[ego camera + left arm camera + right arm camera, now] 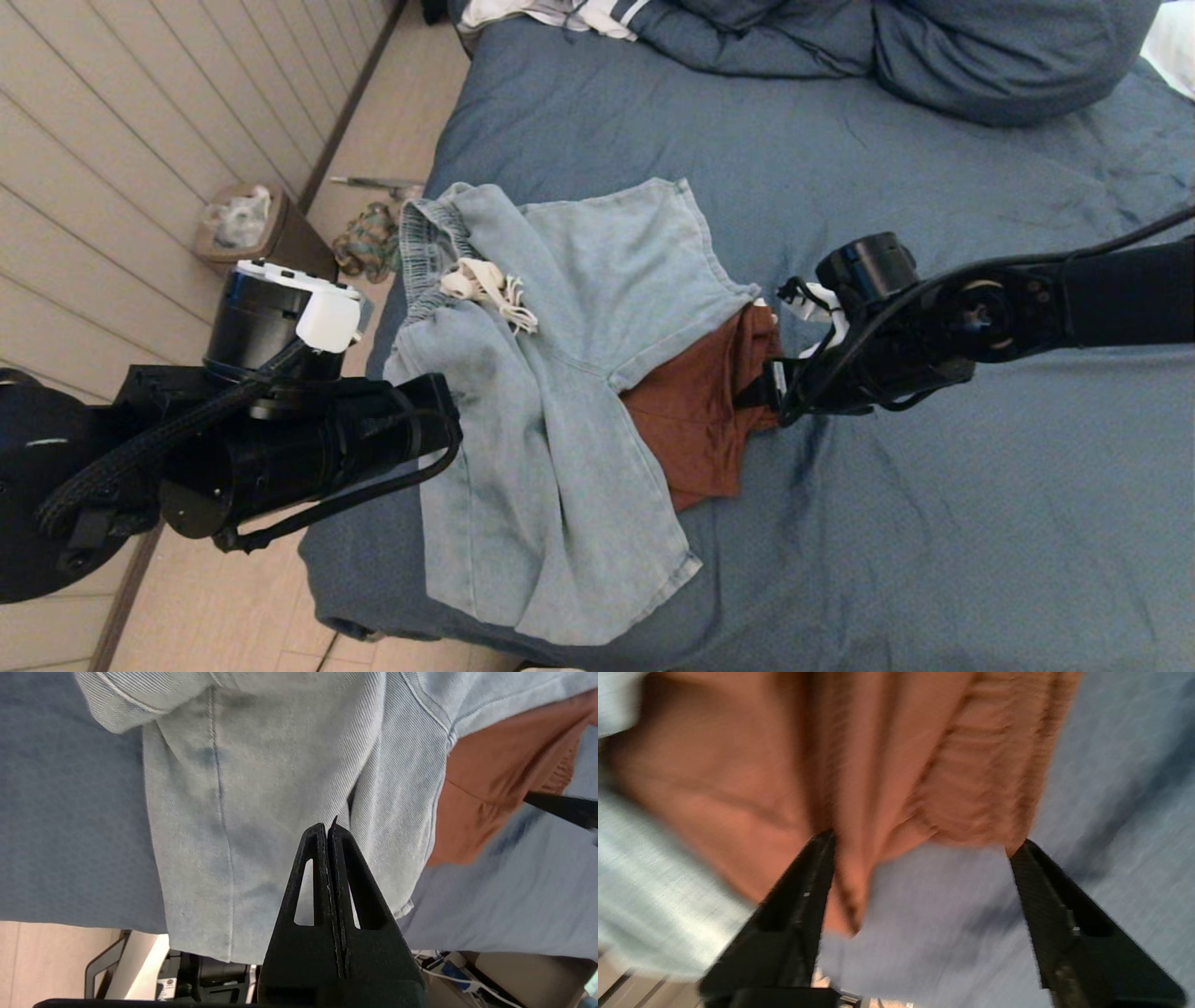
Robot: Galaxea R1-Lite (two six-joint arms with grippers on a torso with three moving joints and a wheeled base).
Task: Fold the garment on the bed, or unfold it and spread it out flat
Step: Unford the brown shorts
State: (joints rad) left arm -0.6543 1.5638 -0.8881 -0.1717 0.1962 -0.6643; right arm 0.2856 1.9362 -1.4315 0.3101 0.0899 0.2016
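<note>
Pale blue denim shorts with a white drawstring lie crumpled near the left edge of the bed. A rust-brown garment sticks out from under their right side. My right gripper is at the brown garment's right edge. In the right wrist view it stands open, with the brown cloth's hem between the fingertips and a fold beside one finger. My left gripper is shut on nothing and hovers over the shorts near their left side.
A bunched blue duvet and striped white clothing lie at the bed's far end. On the floor to the left stand a brown bin and a tangle of cord by the panelled wall.
</note>
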